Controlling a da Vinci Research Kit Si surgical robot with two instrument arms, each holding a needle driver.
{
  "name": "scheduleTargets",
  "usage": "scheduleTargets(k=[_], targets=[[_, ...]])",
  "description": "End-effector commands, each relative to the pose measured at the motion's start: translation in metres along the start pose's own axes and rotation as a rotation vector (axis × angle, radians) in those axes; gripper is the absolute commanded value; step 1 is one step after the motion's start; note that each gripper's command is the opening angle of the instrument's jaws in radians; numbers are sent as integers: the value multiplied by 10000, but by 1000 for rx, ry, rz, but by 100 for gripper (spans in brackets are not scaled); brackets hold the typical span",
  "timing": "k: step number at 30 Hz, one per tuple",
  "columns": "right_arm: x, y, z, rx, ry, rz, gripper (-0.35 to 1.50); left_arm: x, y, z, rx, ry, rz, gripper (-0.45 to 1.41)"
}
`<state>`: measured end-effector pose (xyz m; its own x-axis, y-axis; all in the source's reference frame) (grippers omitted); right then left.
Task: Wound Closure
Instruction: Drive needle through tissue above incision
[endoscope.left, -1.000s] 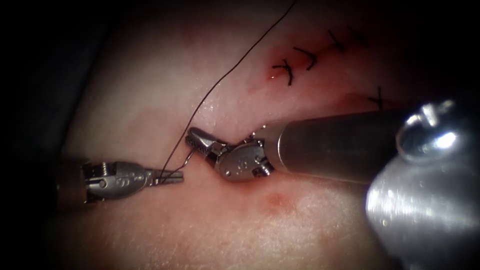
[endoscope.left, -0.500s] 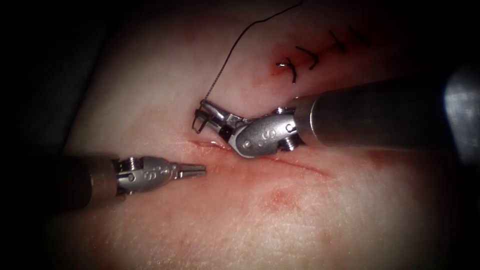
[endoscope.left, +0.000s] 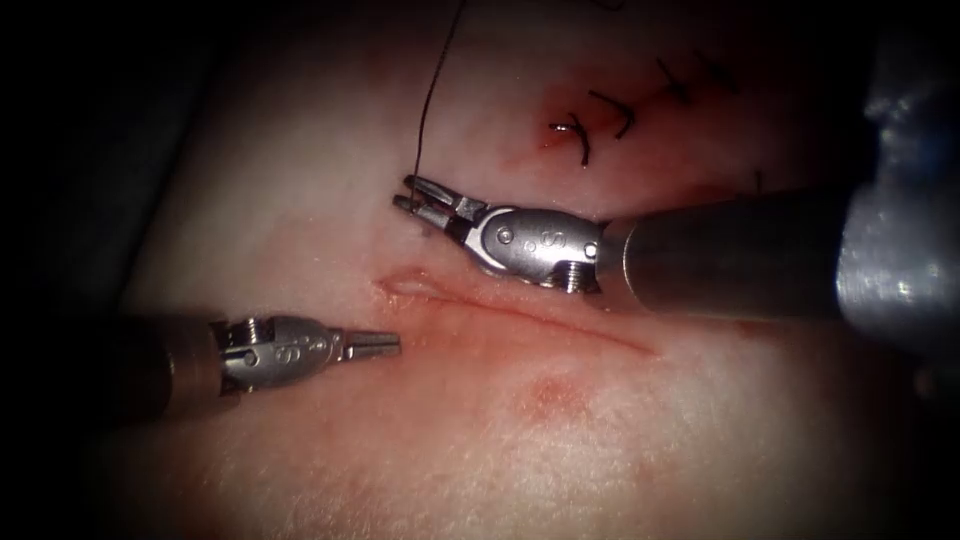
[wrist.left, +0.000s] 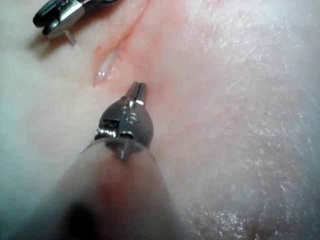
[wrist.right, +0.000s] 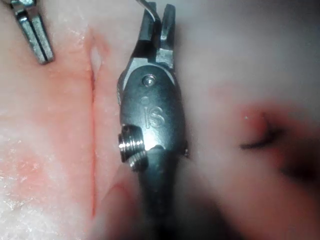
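Note:
The cut (endoscope.left: 520, 312) runs across the tissue (endoscope.left: 480, 440) as a thin red line. My right tool (endoscope.left: 408, 193) hovers just beyond the cut's left end. Its jaws are shut on the needle, a short pale end of which (wrist.left: 70, 38) pokes out beside them, off the tissue. Dark thread (endoscope.left: 430, 90) rises steeply from those jaws and out of the endoscope view. My left tool (endoscope.left: 392, 343) lies just on the near side of the cut's left end, shut and holding nothing. It is also seen from close by (wrist.left: 137, 88).
Finished stitches (endoscope.left: 600, 118) with short cut ends sit at the back right. A spot of red fluid (endoscope.left: 548, 132) lies beside the nearest one. A pink blotch (endoscope.left: 545, 392) marks the tissue on the near side of the cut.
The left tool let go of the thread and stayed near the cut. The right tool lifted the needle away from the cut, moved farther back and levelled out. The thread now hangs steeper.

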<state>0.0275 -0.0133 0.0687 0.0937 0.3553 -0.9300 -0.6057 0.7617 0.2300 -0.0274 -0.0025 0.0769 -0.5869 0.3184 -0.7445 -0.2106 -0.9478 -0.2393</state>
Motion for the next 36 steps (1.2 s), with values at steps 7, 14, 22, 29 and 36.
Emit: scheduleTargets(k=[7, 14, 22, 29, 36], targets=[[11, 7, 16, 16, 0, 108, -35, -4, 2, 9, -1, 0, 0, -45], [10, 10, 19, 29, -19, 250, -35, -4, 4, 10, -4, -5, 2, -45], [10, 10, 18, 18, -60, 402, -35, -5, 5, 10, -2, -6, -3, -45], [11, 4, 17, 19, -81, 476, -35, -5, 5, 9, -5, -11, -2, -45], [7, -15, 10, 67, -135, 629, -35, -6, 5, 8, -7, -10, -1, -45]])
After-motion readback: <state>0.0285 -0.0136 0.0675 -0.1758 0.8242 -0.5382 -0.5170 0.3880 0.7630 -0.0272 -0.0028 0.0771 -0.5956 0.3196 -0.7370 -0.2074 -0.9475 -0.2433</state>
